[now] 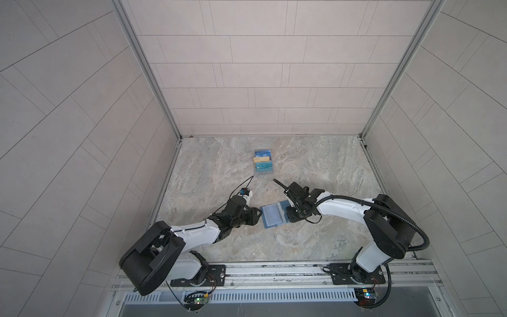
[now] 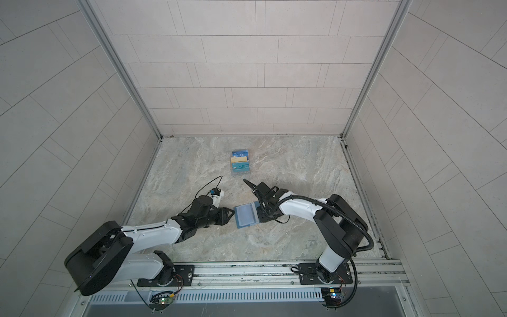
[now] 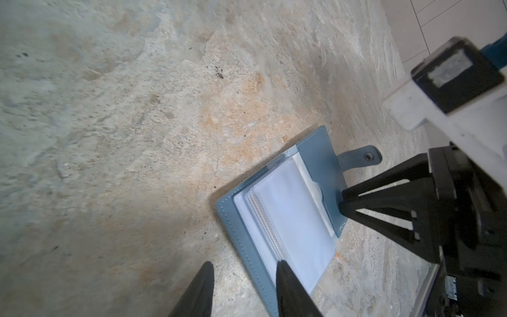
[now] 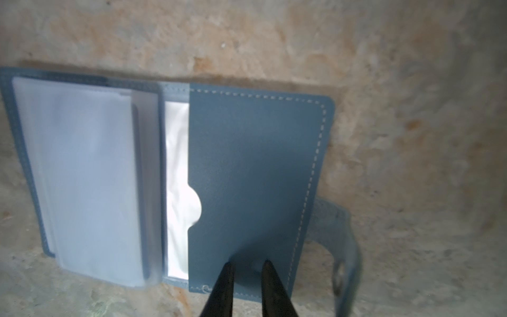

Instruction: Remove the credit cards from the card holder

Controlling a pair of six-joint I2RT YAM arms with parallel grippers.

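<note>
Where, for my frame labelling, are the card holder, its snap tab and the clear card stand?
card holder [image 4: 255, 170]: right wrist view, on its blue pocket panel.
snap tab [image 3: 356, 160]: left wrist view, on the strap beside the snap.
clear card stand [image 1: 262, 173]: in a top view, on its front lip.

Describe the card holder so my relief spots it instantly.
On the marble table, look toward the front, between the left gripper and the right gripper. The card holder lies open, teal-blue with clear sleeves. Unlike the clear stand of cards farther back, it lies flat and has a snap tab.
</note>
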